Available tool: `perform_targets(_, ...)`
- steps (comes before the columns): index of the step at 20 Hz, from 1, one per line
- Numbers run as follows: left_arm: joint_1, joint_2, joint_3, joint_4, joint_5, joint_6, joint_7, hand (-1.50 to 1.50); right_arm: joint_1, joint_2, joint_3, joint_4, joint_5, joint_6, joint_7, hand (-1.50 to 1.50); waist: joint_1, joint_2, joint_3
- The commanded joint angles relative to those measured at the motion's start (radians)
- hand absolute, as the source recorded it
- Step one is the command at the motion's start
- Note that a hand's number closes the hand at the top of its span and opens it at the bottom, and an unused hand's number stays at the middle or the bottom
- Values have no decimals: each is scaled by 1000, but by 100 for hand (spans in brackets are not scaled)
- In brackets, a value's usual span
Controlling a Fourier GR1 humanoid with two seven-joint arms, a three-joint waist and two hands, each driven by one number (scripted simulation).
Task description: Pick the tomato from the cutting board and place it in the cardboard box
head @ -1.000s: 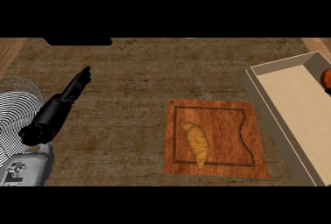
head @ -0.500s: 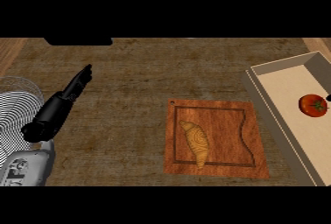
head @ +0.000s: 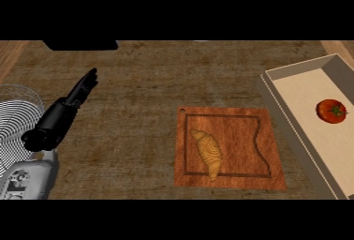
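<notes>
The red tomato [head: 332, 111] lies inside the cardboard box [head: 290, 124] at the right edge of the head view, with no hand near it. The wooden cutting board [head: 239, 140] sits left of the box and carries only a croissant [head: 210, 152]. My left hand [head: 76, 96] rests at the left, fingers straight and pointing up the counter, holding nothing. My right hand does not show.
A round plate with black and white rings [head: 17, 117] lies at the left edge, partly under my left forearm. A dark object [head: 81, 45] sits at the counter's far edge, upper left. Brown counter top stretches between my left hand and the board.
The tomato came into the box from the right edge and now lies on the box floor. My left hand has not moved.
</notes>
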Motion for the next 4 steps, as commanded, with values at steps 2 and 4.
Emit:
perform_targets(2, 19, 1, 8, 11, -1, -2, -30, 0, 11, -61, -131, 52, -132, -58, -18, -150, 12, 5, -1)
perform_targets(4, 12, -12, -25, -39, -22, 2, 14, 0, 98, -83, -169, 97, -162, -71, -136, -150, 12, 6, -1)
